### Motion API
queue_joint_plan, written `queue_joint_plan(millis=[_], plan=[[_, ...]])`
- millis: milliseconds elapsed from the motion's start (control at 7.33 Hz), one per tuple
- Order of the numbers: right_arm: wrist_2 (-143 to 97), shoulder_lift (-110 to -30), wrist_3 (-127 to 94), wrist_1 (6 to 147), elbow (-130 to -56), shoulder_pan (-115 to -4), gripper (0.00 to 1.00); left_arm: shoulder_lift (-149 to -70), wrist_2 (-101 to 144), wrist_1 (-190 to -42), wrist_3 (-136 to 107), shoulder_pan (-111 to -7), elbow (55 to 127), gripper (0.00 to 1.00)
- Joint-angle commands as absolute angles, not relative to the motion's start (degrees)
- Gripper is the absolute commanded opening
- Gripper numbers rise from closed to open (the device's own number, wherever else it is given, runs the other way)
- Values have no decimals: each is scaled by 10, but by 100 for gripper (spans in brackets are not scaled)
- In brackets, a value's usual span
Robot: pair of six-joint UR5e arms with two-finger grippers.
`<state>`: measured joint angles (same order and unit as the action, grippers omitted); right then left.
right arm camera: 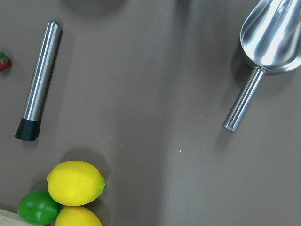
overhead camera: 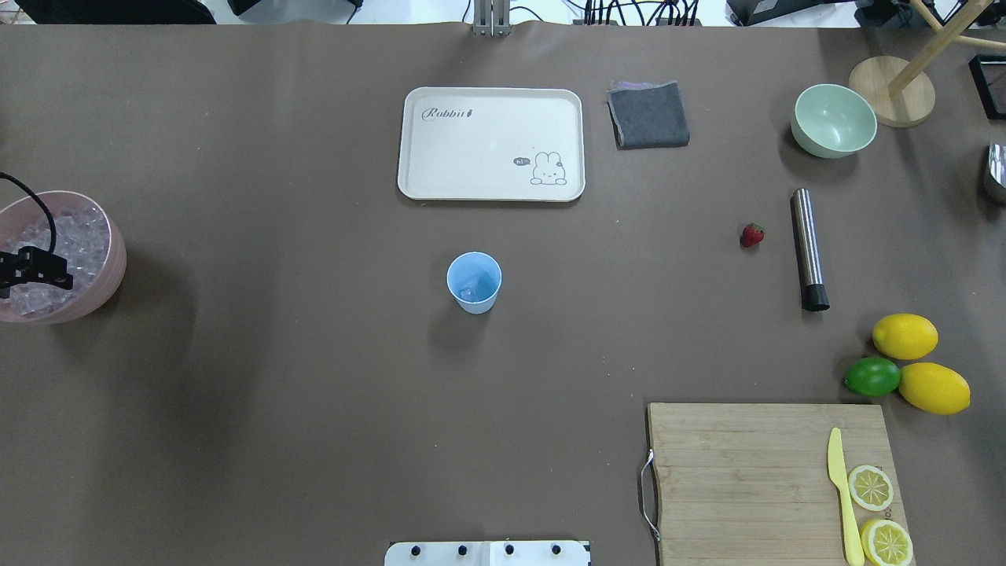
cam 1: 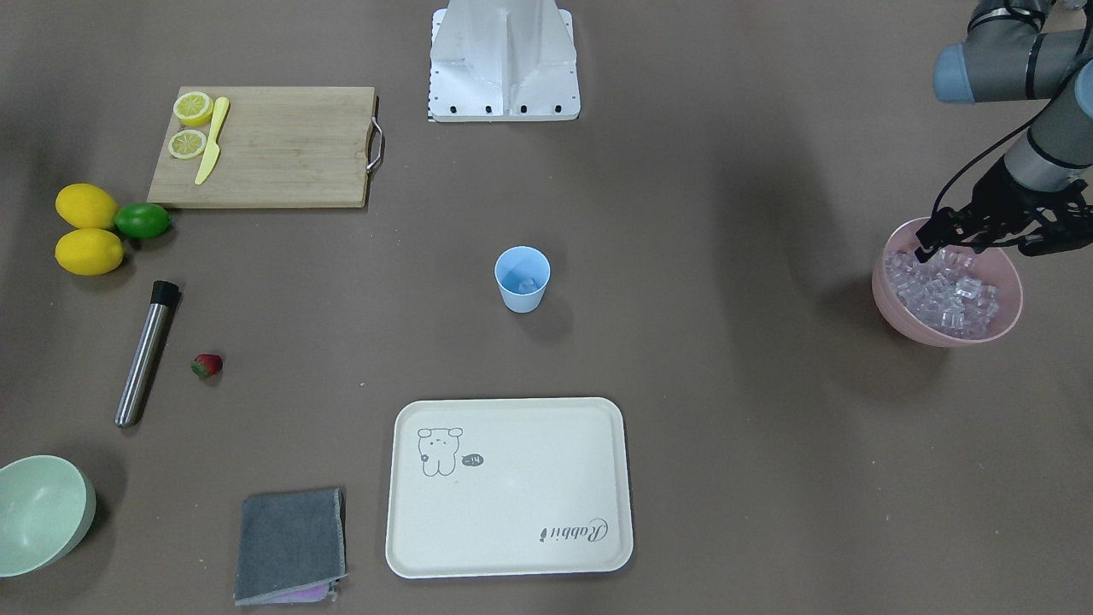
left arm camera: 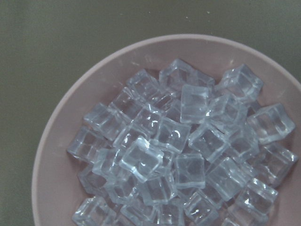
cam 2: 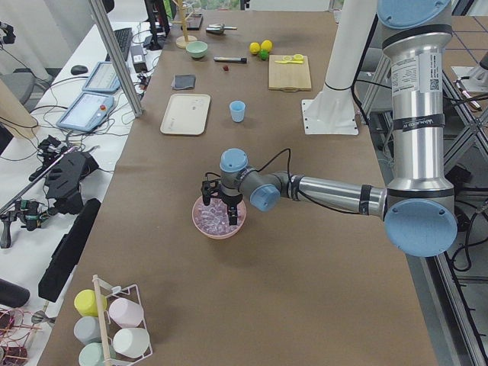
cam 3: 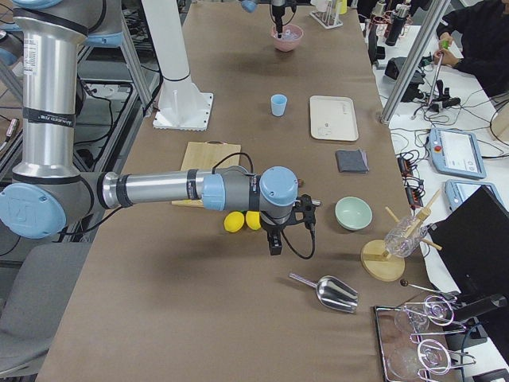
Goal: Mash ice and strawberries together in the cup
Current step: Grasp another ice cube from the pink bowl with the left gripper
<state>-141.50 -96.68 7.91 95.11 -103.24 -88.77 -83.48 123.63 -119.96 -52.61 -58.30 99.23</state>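
The light-blue cup (cam 1: 522, 278) stands upright mid-table with a little ice in its bottom; it also shows in the overhead view (overhead camera: 474, 281). The ice (left arm camera: 178, 150) fills a pink bowl (cam 1: 888, 295) at the table's left end. My left gripper (cam 1: 982, 249) hangs open just above that ice, holding nothing I can see. The strawberry (cam 1: 207, 366) lies on the table beside a steel muddler (cam 1: 147, 353). My right gripper (cam 3: 274, 239) hovers above the table near the lemons; it is open.
A cream tray (cam 1: 512, 547), a grey cloth (cam 1: 290, 542) and a pale green bowl (cam 1: 34, 512) sit on the far side. Two lemons (cam 1: 87, 231), a lime (cam 1: 143, 220) and a cutting board (cam 1: 282, 145) with lemon halves and a yellow knife sit at the right end. A metal scoop (right arm camera: 268, 42) lies nearby.
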Motion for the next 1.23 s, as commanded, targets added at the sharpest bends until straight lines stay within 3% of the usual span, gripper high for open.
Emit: queue_joint_plan(millis=[0, 136, 273, 409, 545, 1091], plan=[[-1416, -968, 79, 952, -1033, -888, 100, -831, 1235, -1209, -529, -579, 988, 75], [-1416, -970, 79, 951, -1033, -888, 100, -824, 1235, -1209, -529, -579, 989, 51], [-1416, -970, 78, 952, -1034, -888, 100, -824, 1235, -1209, -529, -579, 987, 36], [-1416, -971, 78, 952, -1036, -888, 100, -824, 1235, -1209, -530, -579, 988, 13], [-1416, -974, 78, 952, -1040, -888, 100, -825, 1238, -1208, -530, -579, 990, 0], [-1416, -983, 78, 952, -1052, -888, 100, -842, 1320, -1199, -524, -605, 1039, 0]])
